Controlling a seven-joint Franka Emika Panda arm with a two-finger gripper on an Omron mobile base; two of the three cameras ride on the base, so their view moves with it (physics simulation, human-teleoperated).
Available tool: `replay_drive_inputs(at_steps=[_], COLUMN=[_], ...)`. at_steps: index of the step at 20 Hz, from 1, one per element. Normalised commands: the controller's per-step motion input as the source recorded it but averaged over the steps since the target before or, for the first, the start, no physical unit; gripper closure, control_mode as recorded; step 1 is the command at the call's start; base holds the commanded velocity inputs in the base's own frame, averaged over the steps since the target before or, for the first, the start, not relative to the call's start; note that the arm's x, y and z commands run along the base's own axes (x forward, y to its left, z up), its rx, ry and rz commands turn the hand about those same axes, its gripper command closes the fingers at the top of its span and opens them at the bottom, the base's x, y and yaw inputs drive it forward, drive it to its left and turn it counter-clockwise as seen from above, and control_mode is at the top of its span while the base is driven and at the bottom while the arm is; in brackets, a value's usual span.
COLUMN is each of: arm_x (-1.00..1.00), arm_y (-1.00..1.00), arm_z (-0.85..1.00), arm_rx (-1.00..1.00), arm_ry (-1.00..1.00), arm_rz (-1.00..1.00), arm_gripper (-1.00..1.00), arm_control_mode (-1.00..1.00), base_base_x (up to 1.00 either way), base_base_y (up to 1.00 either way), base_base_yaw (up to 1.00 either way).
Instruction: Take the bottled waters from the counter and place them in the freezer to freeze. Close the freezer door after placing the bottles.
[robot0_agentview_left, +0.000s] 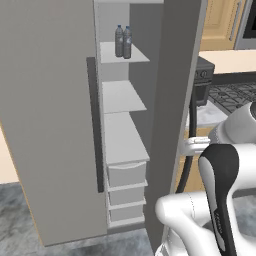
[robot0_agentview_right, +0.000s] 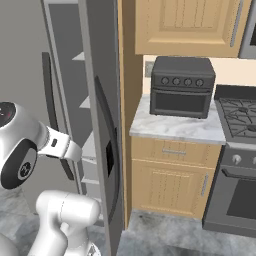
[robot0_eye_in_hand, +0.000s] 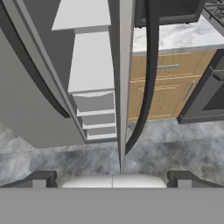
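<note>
Left base view: both bottled waters (robot0_agentview_left: 123, 42) stand side by side on the freezer (robot0_agentview_left: 122, 125) top shelf at 12 o'clock; the freezer door (robot0_agentview_left: 50, 120) stands open. Right base view: the counter (robot0_agentview_right: 175, 127) carries a toaster oven (robot0_agentview_right: 182, 86). Hand view: the gripper (robot0_eye_in_hand: 113, 178) is spread wide at 6 o'clock, holding nothing.

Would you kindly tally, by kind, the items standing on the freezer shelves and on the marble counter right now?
Bottled waters, on the freezer's top visible shelf: 2
Toaster oven, on the counter: 1
Total: 3
</note>
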Motion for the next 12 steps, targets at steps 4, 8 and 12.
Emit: replay_drive_inputs(at_steps=[4,8,12], arm_x=[0.0,0.0,0.0], arm_y=[0.0,0.0,0.0], arm_z=[0.0,0.0,0.0], arm_rx=[0.0,0.0,0.0], arm_ry=[0.0,0.0,0.0], arm_rz=[0.0,0.0,0.0], arm_gripper=[-1.0,-1.0,-1.0], arm_control_mode=[1.0,1.0,1.0], base_base_x=[0.14,0.35,0.32], base_base_y=[-0.15,-0.13,-0.04], base_base_yaw=[-0.04,-0.01,0.0])
